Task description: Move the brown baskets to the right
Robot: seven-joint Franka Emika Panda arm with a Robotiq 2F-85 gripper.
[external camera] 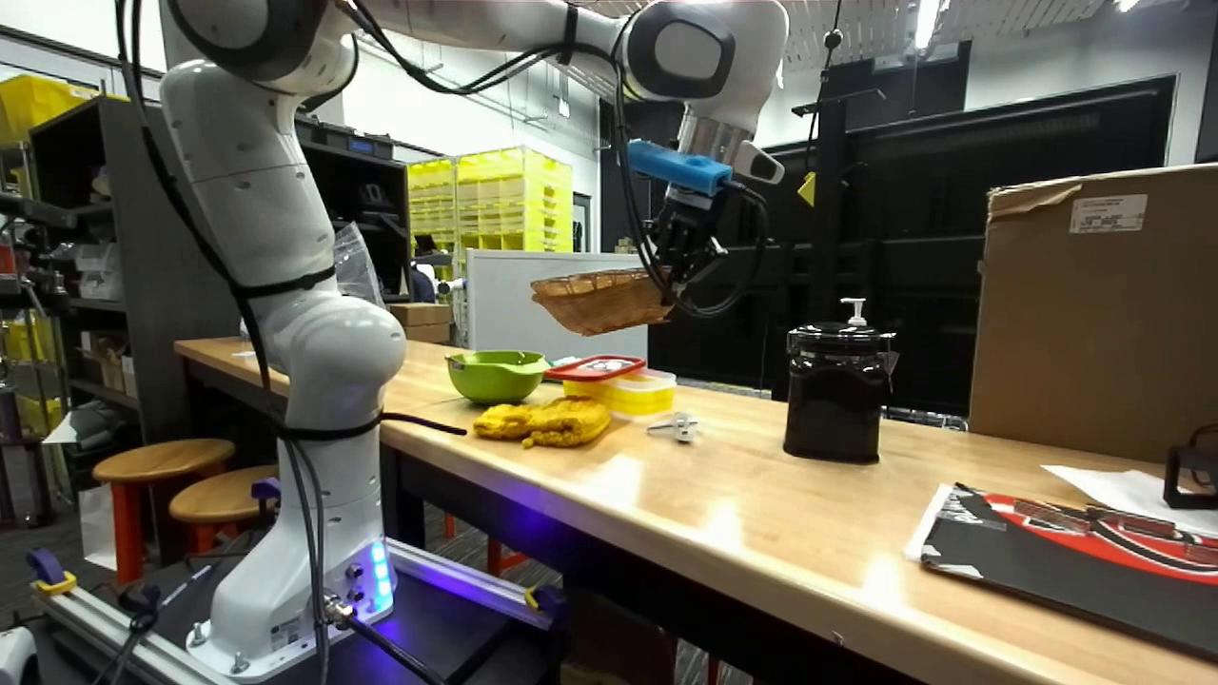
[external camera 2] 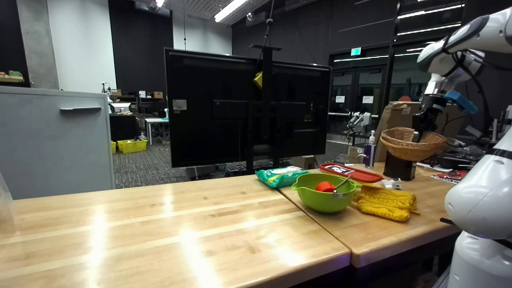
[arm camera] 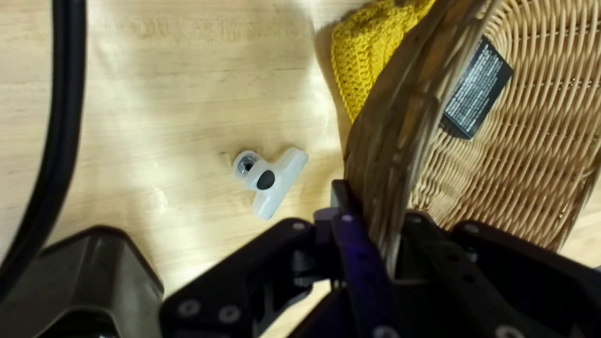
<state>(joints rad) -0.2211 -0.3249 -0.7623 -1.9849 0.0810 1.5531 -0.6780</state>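
Observation:
One brown woven wicker basket hangs in the air above the wooden table, tilted a little. It also shows in an exterior view and fills the right of the wrist view, with a dark label inside it. My gripper is shut on the basket's rim, one finger inside and one outside, as the wrist view shows. The fingertip inside the basket is mostly hidden in the wrist view. No second brown basket is in view.
A green bowl, a yellow knitted cloth, a container with a red lid and a white clip lie on the table below. A dark jar and a large cardboard box stand farther along it.

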